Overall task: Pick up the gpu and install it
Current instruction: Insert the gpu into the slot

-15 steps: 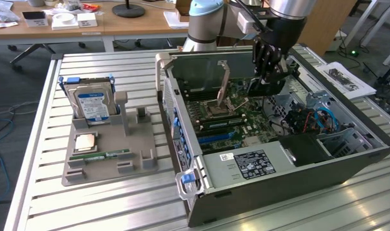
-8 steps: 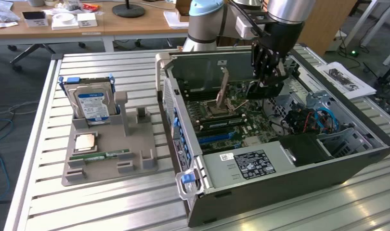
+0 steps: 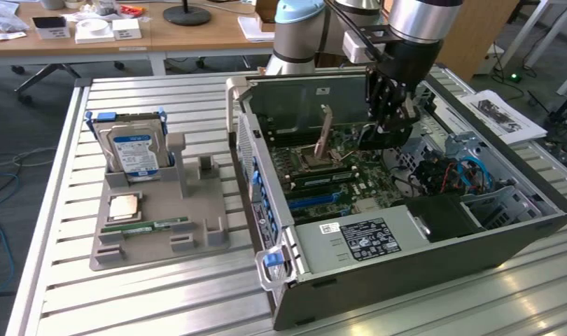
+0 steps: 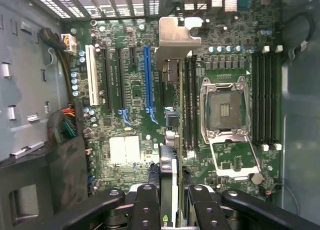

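Claw [image 4: 171, 191] was clamped on the gpu [image 4: 170, 155], which it held edge-on inside the open computer case [image 3: 433, 255], over the motherboard [image 4: 125, 89]. The card's silver bracket [image 4: 177, 32] pointed toward the case's vented wall. The card lined up between the blue slot [image 4: 148, 74] and the processor socket [image 4: 225, 107]; couldn't tell if seated. Hard drive [image 3: 134, 150] stood in the gray holder [image 3: 152, 238], on the exterior view's left.

Lab: office desks [image 3: 204, 36] behind a slatted metal workbench [image 3: 162, 297].
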`<act>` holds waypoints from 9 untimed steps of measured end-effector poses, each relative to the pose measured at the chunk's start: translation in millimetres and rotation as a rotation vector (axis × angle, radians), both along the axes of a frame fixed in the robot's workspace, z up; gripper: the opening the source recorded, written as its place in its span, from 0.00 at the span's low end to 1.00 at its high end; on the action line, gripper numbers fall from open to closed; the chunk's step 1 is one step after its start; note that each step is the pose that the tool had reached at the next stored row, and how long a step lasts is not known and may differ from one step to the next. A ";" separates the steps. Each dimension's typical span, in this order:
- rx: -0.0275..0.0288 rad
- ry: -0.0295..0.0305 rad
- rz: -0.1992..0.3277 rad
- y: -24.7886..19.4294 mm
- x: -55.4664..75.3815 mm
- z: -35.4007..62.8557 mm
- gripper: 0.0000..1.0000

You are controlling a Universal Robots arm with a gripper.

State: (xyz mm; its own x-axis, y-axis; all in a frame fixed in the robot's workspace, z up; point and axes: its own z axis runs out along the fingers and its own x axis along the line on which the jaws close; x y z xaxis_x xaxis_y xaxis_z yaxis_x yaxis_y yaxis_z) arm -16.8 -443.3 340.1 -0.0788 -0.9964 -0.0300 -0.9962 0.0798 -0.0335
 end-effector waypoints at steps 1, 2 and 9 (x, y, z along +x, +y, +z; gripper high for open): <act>0.0001 0.0000 0.000 -1.6 -0.3 -0.3 0.27; 0.0001 -0.0001 0.000 -3.2 -0.6 -0.5 0.27; 0.0094 -0.0002 0.000 -14.6 -3.2 -2.9 0.27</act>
State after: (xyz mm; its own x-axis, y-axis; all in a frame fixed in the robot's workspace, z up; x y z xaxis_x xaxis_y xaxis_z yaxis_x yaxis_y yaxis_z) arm -20.0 -457.9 337.2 -0.0789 -0.9961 -0.0394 -0.9962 0.0802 -0.0330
